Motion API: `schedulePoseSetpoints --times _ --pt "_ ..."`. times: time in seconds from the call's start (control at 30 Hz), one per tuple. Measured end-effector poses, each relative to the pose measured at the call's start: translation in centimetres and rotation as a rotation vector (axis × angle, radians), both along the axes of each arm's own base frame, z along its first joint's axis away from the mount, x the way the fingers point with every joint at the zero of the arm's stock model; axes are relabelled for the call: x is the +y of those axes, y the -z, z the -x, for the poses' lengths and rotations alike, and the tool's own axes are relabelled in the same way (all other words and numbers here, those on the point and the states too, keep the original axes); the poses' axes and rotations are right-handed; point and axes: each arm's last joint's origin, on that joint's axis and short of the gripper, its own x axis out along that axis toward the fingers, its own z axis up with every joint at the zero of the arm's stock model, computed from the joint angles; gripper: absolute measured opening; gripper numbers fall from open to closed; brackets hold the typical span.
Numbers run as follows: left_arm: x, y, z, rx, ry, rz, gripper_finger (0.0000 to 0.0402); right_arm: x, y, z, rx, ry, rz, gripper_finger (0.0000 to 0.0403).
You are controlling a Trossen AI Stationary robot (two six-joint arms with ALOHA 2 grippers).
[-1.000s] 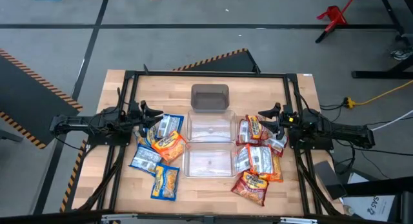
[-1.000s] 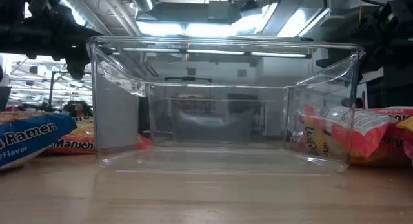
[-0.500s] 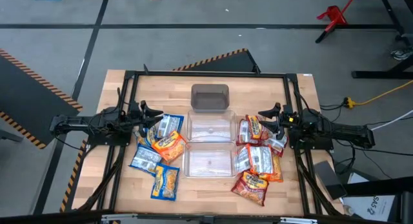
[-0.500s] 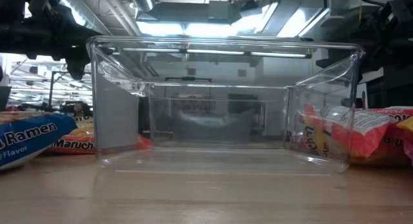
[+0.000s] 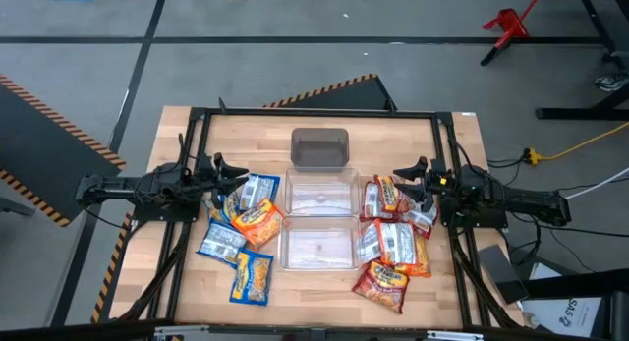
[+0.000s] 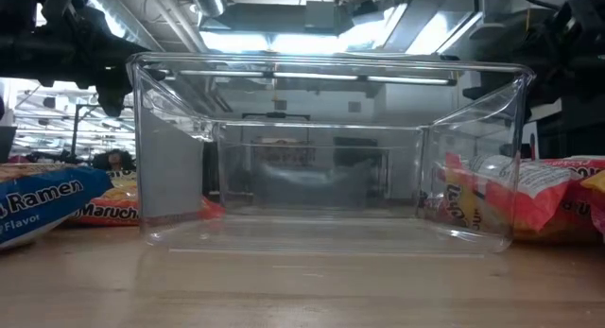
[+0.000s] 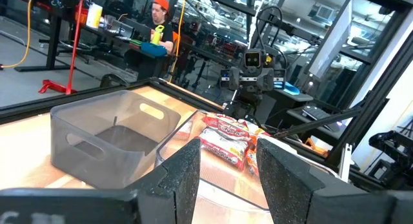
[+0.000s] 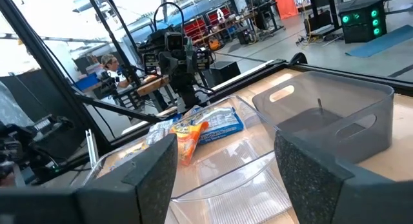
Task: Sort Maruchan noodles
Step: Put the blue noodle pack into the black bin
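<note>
The Maruchan noodles lie flat on the table in two heaps. The blue-and-yellow and orange packets (image 5: 244, 226) are on the left, the red-and-silver and orange packets (image 5: 391, 241) on the right. My left gripper (image 5: 225, 170) is open, at the far end of the left heap. My right gripper (image 5: 402, 174) is open, at the far end of the right heap. Neither touches a packet. The left wrist view shows red packets (image 7: 225, 136) past the open fingers; the right wrist view shows a blue packet (image 8: 217, 121).
Between the heaps, two clear bins (image 5: 319, 195) (image 5: 317, 246) stand in a row, with a grey bin (image 5: 319, 147) beyond them toward the far edge. The low view looks through the near clear bin (image 6: 331, 167). People sit in the room behind (image 7: 159, 16).
</note>
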Motion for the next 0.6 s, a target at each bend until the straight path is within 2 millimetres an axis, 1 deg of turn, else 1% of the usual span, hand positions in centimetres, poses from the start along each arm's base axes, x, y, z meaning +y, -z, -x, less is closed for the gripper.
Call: schedulePoseSetpoints --times 0.13,0.27,0.37,0.5,0.6 --pt "0.2 -0.1 0.0 -0.011 -0.057 0.003 0.0145 0.0 0.0 0.0 -0.007 -0.001 -0.053 0.0244" --pt "0.2 -0.4 0.1 -0.045 -0.054 0.025 0.0145 -0.1 0.0 0.0 -0.016 0.018 -0.102 0.0244" --pt "0.2 -0.7 0.1 -0.080 -0.068 0.026 0.0145 -0.2 -0.1 0.0 -0.028 0.079 -0.116 0.0244" --pt "0.5 -1.6 0.4 -0.197 -0.158 0.093 0.0145 -0.6 -0.3 0.1 -0.052 0.208 -0.105 0.0244" --pt "0.5 -2.2 0.6 -0.232 -0.180 0.101 0.0145 -0.7 -0.4 0.2 -0.061 0.260 -0.086 0.0244"
